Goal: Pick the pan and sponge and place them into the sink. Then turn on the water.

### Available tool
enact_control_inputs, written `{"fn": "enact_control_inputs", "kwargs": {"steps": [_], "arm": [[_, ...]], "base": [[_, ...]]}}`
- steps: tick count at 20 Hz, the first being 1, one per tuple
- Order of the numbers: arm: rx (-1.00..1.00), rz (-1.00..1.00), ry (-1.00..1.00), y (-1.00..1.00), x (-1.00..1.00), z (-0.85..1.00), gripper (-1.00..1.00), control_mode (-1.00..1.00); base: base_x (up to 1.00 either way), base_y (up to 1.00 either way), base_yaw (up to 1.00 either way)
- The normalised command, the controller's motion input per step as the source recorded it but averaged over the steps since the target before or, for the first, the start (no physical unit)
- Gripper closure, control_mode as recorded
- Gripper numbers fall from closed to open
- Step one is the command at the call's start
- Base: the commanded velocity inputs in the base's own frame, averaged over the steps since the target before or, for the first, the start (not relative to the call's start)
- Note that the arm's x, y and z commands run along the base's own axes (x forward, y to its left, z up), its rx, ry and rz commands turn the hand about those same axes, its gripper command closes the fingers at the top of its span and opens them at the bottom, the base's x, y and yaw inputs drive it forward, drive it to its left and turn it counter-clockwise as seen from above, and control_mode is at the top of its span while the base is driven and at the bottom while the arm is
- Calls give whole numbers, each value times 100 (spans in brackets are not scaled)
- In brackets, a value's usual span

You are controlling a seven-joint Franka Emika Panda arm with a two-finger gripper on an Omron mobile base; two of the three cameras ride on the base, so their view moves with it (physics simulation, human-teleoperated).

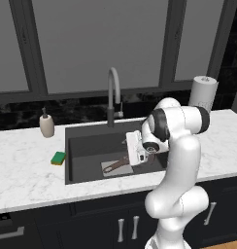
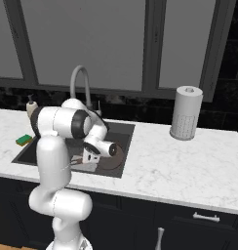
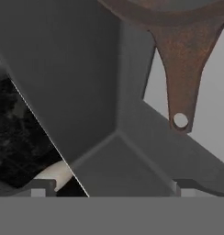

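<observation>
The dark brown pan (image 2: pixel 114 158) lies inside the dark grey sink (image 1: pixel 86 146), on the light plate at its bottom. Its reddish-brown handle (image 1: pixel 115 167) points left, and the hole at the handle's end (image 3: pixel 180 120) is plain to see. My gripper (image 3: pixel 114 188) hangs just above the handle, open, its fingertips wide apart with nothing between them; the white hand (image 1: pixel 135 148) is down in the basin. The green and yellow sponge (image 1: pixel 58 158) rests on the counter just left of the sink. No stream runs from the arched faucet (image 1: pixel 112 92).
A beige soap dispenser (image 1: pixel 47 125) stands at the back left of the sink. A paper towel roll (image 1: pixel 203 93) stands on the counter to the right. The white marble counter (image 1: pixel 23 170) runs along both sides, and windows rise behind it.
</observation>
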Motion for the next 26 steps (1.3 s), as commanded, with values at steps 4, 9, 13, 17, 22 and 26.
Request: {"fn": "enact_control_inputs", "kwargs": {"steps": [4, 9, 13, 17, 22, 26], "arm": [[2, 0, -3, 0, 0, 100, -100, -100], [0, 0, -3, -16, -20, 97, -100, -100], [0, -1, -15, -39, -62, 67, -100, -100], [0, 0, -24, -36, -78, 69, -100, -100], [-4, 0, -21, -11, -76, 66, -100, -100], [-14, 0, -3, 0, -78, 43, -100, -100]], "base": [[0, 0, 0], [0, 0, 0], [0, 0, 0], [0, 0, 0], [0, 0, 0], [0, 0, 0]]}}
